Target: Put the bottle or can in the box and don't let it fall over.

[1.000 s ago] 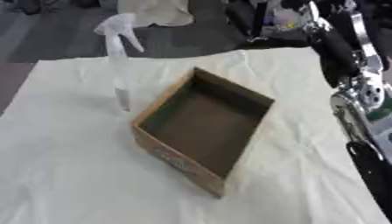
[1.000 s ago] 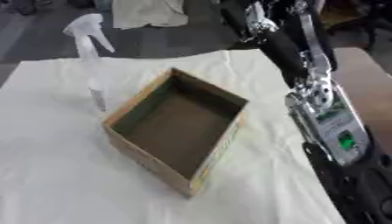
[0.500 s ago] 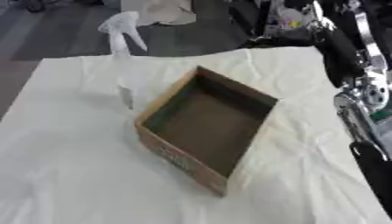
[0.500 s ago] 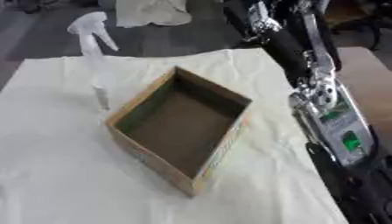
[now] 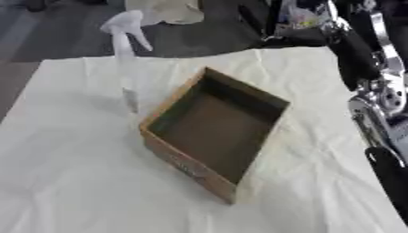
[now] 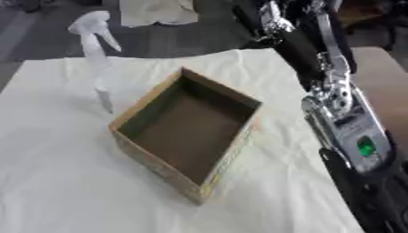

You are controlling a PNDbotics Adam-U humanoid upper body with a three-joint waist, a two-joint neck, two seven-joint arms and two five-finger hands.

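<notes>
A clear spray bottle (image 5: pixel 126 59) with a white trigger head stands upright on the white cloth, just off the left far corner of the box. The open cardboard box (image 5: pixel 188 166) lies askew in the middle of the table, its dark inside holding nothing. My right arm (image 6: pixel 349 129), black with a silver joint and a green light, runs down the right side from the top to the lower right corner. Its hand shows at the right in both views. Nothing of my left arm or hand shows.
A creased white cloth (image 5: pixel 72 186) covers the table. Beyond its far edge are dark floor, a pale crumpled cloth (image 6: pixel 156 11) and dark equipment (image 5: pixel 299 20). A bare wooden surface (image 6: pixel 381 73) shows at the right.
The picture has shifted slightly, so the camera moved. The bottle, the box and my right arm keep their places relative to each other.
</notes>
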